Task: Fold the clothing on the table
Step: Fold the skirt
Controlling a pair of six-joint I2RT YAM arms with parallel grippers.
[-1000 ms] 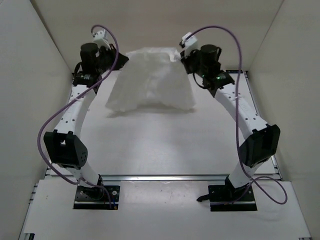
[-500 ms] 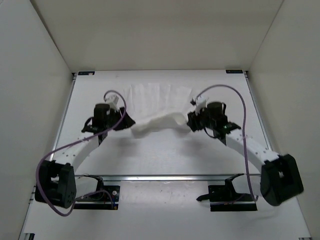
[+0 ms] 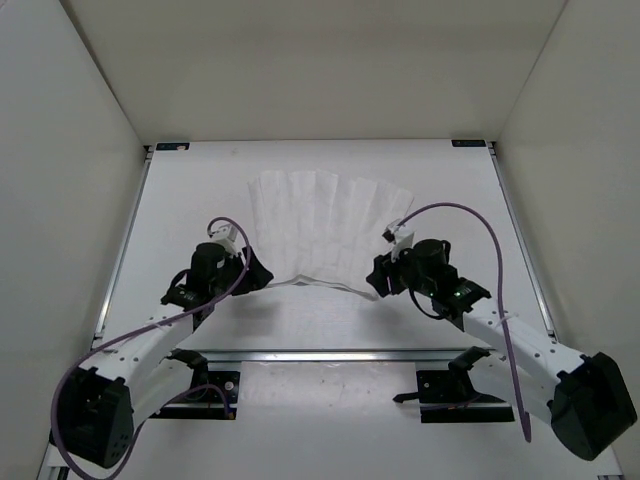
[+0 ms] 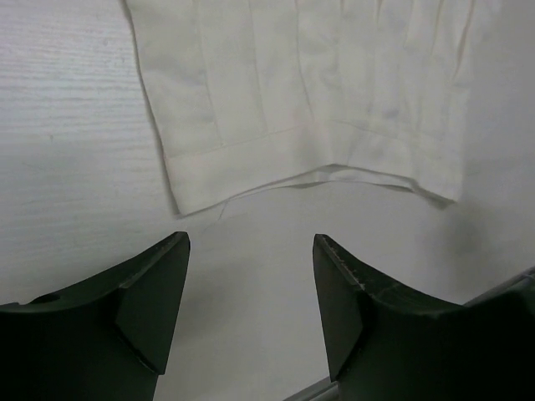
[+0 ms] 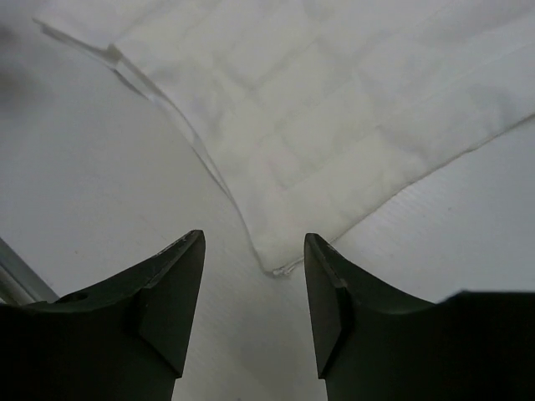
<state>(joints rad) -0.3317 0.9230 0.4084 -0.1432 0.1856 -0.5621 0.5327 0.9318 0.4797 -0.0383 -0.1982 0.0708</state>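
Clothing: the clothing [image 3: 322, 222] lies spread flat a little above the middle of the top view, fanned out in pleated panels, wider at the top of the frame than at the bottom.
Surface: the white surface [image 3: 190, 200] carries it. The lower edge of the cloth runs between my two tools in the top view.
Left tool: my left tool [image 4: 251, 242] is open with nothing between its jaws. The lower left corner of the cloth lies just above the tips in the left wrist view, apart from them.
Right tool: my right tool [image 5: 253, 240] is also open and holds nothing. The lower right corner lies on the surface in the gap between the tips, unpinched.
Feel: I judge it thin, light and limp. It should sag from any two held points and slide easily on this smooth surface.
Creases: the pressed lines will likely guide a fold but are easily disturbed.
Hem: the hem [image 4: 309, 159] is a doubled band, so it is firmer than the panels.
Where to hold: I would pinch each lower corner on the hem band, low against the surface, taking both layers.
Risk: a loose thread [image 5: 138, 75] trails at one edge and may snag.
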